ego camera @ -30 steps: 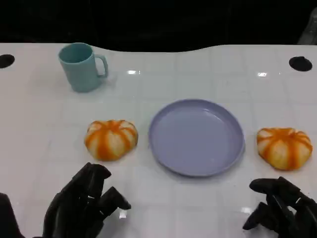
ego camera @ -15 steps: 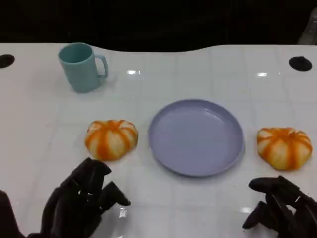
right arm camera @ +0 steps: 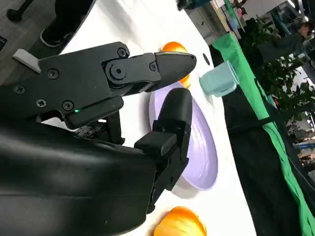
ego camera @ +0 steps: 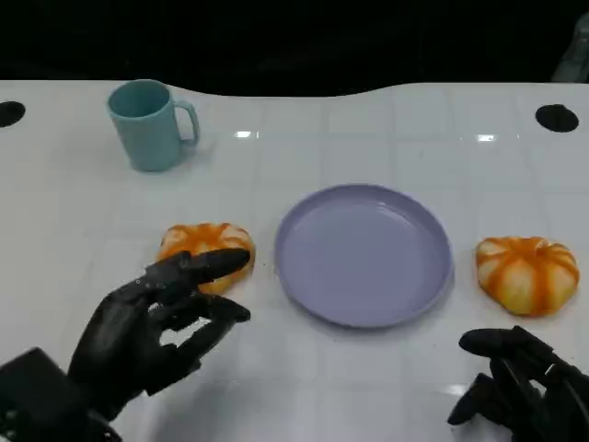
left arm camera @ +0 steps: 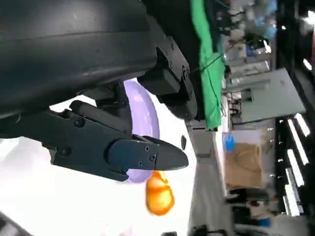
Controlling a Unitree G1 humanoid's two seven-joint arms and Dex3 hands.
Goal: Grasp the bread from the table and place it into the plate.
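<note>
- Overhead, the left robot hand (ego camera: 161, 322) hovers with fingers spread, empty, just short of the left bread (ego camera: 204, 253) lying on the tabletop (ego camera: 368, 147) beside the plate (ego camera: 364, 253); the right robot hand (ego camera: 515, 387) rests apart, empty.
- Left wrist view: fingers (left arm camera: 142, 153) are splayed; better to lower squarely over the bread before closing.
- Right wrist view: the other bread (right arm camera: 179, 222) lies just beside the plate.

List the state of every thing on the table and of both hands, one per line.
left bread: on table, untouched
right bread: on table, untouched
plate: empty
cup: upright
left hand: open, raised by the left bread
right hand: holds nothing, fingers apart
</note>
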